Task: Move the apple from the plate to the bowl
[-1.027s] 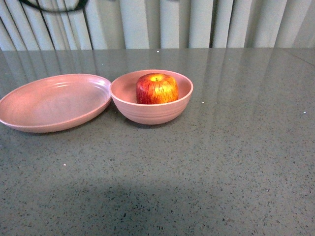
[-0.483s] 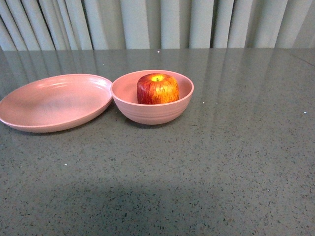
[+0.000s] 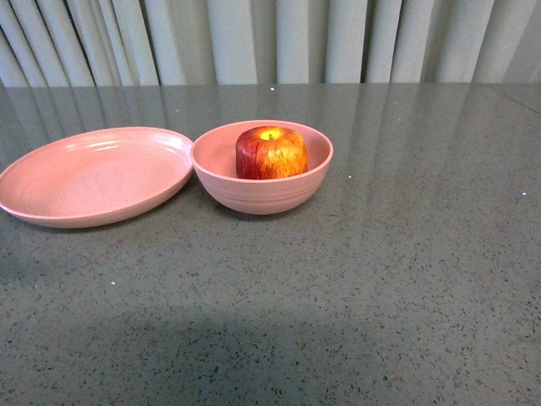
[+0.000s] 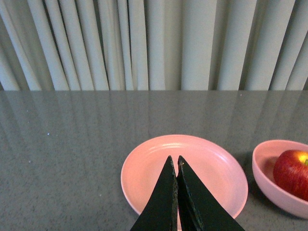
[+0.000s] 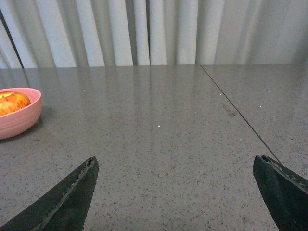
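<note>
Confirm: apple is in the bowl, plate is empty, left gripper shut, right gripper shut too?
Not quite: the right gripper is open. The right wrist view shows its two fingers far apart with only bare table between them. The rest holds: the apple sits in the bowl, the plate is empty, and the left gripper is shut on nothing.

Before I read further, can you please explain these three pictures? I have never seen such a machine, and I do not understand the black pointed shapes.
A two-armed robot took them. One camera sits on its body and looks forward; one sits on each wrist.

The body camera shows a grey table with an empty pink plate beside a pink bowl that holds a red apple. No arm is in this picture.

The black shapes are gripper fingers. The left gripper is shut and empty, seen over the plate. The right gripper is wide open over bare table. Nothing is held.
</note>
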